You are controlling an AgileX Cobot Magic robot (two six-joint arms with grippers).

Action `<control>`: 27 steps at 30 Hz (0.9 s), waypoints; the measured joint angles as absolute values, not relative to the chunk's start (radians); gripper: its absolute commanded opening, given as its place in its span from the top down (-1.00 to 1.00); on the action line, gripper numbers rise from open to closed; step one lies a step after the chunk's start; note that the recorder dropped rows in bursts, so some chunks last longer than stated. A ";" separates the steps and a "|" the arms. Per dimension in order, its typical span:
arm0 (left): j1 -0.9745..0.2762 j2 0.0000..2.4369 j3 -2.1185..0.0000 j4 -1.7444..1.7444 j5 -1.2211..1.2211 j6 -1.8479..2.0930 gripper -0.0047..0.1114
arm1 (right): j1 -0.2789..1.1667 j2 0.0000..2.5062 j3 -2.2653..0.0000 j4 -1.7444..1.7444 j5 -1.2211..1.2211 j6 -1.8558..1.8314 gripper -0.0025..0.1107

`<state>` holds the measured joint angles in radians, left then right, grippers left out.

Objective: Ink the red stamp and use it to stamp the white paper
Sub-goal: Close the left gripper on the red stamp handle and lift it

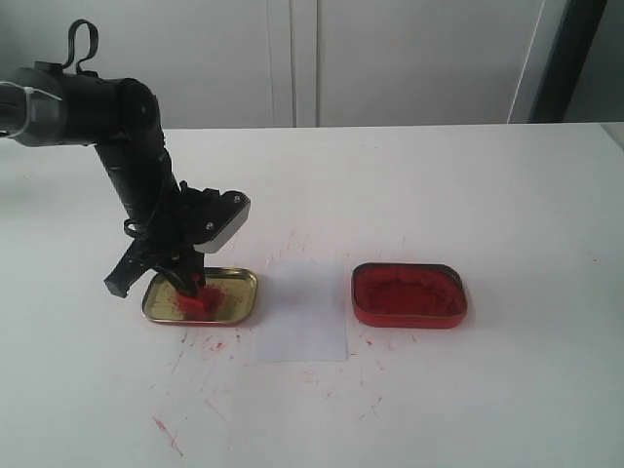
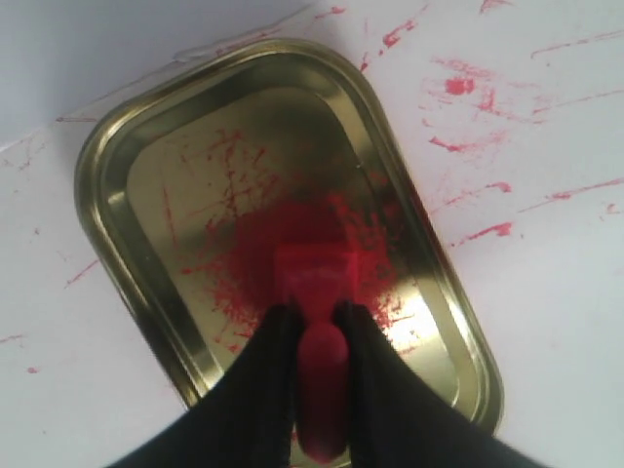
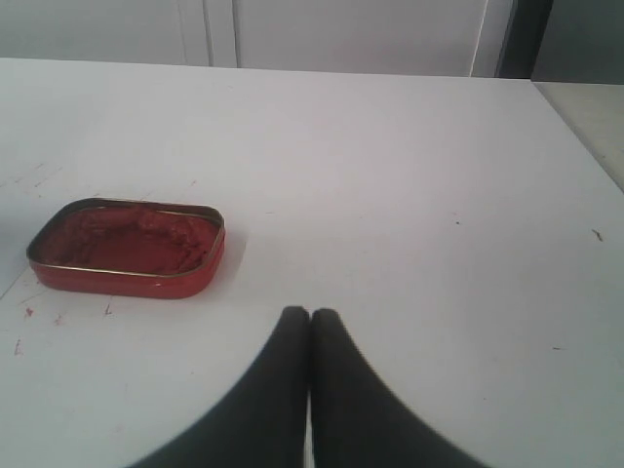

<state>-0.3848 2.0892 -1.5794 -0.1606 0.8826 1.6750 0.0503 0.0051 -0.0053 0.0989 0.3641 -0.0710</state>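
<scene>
The red stamp [image 2: 314,283] stands base-down in the shallow gold tin lid [image 2: 146,156], on its red smear. My left gripper [image 2: 314,314] is shut on the stamp's handle, black fingers on either side. In the exterior view the same gripper [image 1: 192,289] reaches down into the lid [image 1: 239,304], and the stamp [image 1: 198,298] shows as a red patch below it. The white paper [image 1: 304,310] lies flat between the lid and the red ink tin [image 1: 409,294]. My right gripper [image 3: 310,314] is shut with nothing in it, over bare table near the ink tin [image 3: 127,247].
Red ink streaks mark the table [image 1: 507,195] around the lid and in front of the paper. The right arm does not show in the exterior view. White cabinet doors [image 1: 390,58] stand behind the table's far edge.
</scene>
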 measured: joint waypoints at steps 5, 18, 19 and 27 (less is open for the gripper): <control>-0.385 2.085 -1.579 -0.161 0.883 1.675 0.92 | 0.050 0.005 -0.005 0.099 0.364 -0.071 0.96; -0.385 2.025 -1.579 -0.163 0.883 1.675 0.92 | 0.050 0.005 -0.005 0.099 0.364 -0.071 0.96; -0.385 2.025 -1.579 -0.163 0.883 1.675 0.92 | 0.050 0.005 -0.005 0.099 0.364 -0.071 0.96; -0.401 2.025 -1.579 -0.164 0.867 1.516 0.92 | 0.050 0.005 -0.005 0.099 0.364 -0.071 0.96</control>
